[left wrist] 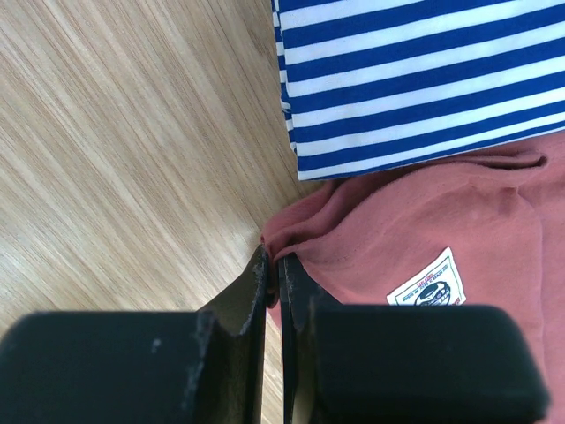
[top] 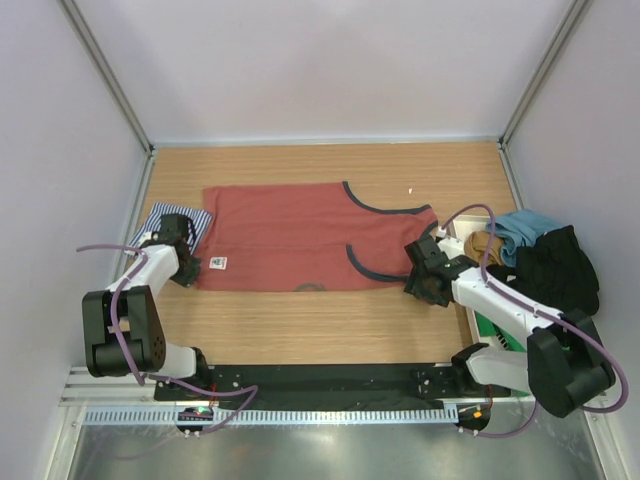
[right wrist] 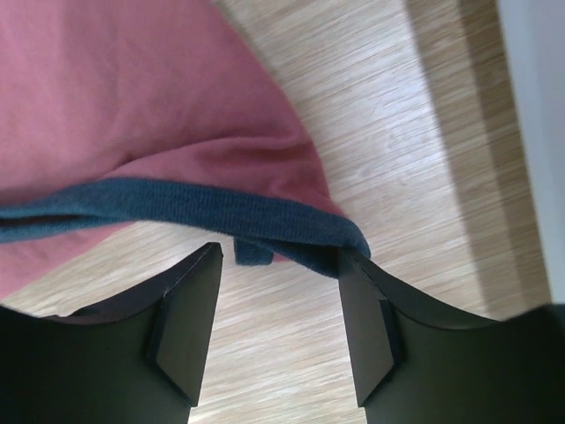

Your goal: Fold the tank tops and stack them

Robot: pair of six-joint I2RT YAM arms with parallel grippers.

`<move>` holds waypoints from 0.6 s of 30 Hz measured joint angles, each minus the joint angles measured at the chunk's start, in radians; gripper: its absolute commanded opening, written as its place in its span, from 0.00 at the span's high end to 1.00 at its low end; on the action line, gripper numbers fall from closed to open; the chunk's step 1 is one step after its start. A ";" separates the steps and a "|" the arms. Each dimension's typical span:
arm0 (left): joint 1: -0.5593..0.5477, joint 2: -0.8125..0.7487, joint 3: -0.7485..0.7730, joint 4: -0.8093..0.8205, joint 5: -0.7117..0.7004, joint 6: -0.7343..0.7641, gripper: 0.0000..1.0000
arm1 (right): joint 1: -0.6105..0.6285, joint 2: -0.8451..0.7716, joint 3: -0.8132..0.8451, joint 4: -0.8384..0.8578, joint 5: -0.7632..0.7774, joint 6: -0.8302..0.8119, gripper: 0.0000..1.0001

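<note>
On table (top: 300,320), red top (top: 290,235) lies flat, left end touching striped top (top: 152,220). Left pincer (left wrist: 274,274) pinched on red top's corner. Right pincer (right wrist: 278,309) wide, straddling its blue-trimmed strap.

— Where do we look from up top?
— From high above and behind the arm bases (top: 187,366), we face down on the whole desk (top: 300,325).
— And our wrists?
— We sit close over the wood, looking past the left pincer (left wrist: 274,261) and the right pincer (right wrist: 278,265).
— What do we share?
— The rust-red tank top (top: 280,235): labelled corner on the left, trimmed strap end on the right, whole from above.
</note>
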 measured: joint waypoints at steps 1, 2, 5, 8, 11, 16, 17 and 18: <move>0.002 0.000 0.000 0.000 0.000 0.000 0.94 | 0.000 0.016 0.011 -0.010 0.016 0.005 0.37; 0.002 0.000 0.000 0.000 0.000 0.000 0.94 | 0.000 0.033 0.024 -0.018 0.034 0.010 0.31; 0.005 0.000 0.000 0.002 0.000 0.000 0.94 | 0.000 0.084 0.066 -0.044 0.093 0.017 0.25; 0.008 0.000 0.000 0.002 0.001 -0.001 0.94 | 0.000 0.132 0.105 -0.057 0.150 0.017 0.23; 0.015 0.000 0.000 0.003 0.005 -0.001 0.94 | 0.000 0.196 0.136 -0.061 0.190 0.017 0.21; 0.025 0.000 0.000 0.010 0.014 -0.001 0.94 | 0.011 0.279 0.158 -0.060 0.225 0.025 0.33; 0.025 0.000 0.000 0.010 0.015 -0.001 0.94 | 0.015 0.282 0.158 -0.059 0.229 0.029 0.37; 0.026 0.000 0.000 0.011 0.016 -0.001 0.94 | 0.018 0.282 0.158 -0.058 0.231 0.031 0.42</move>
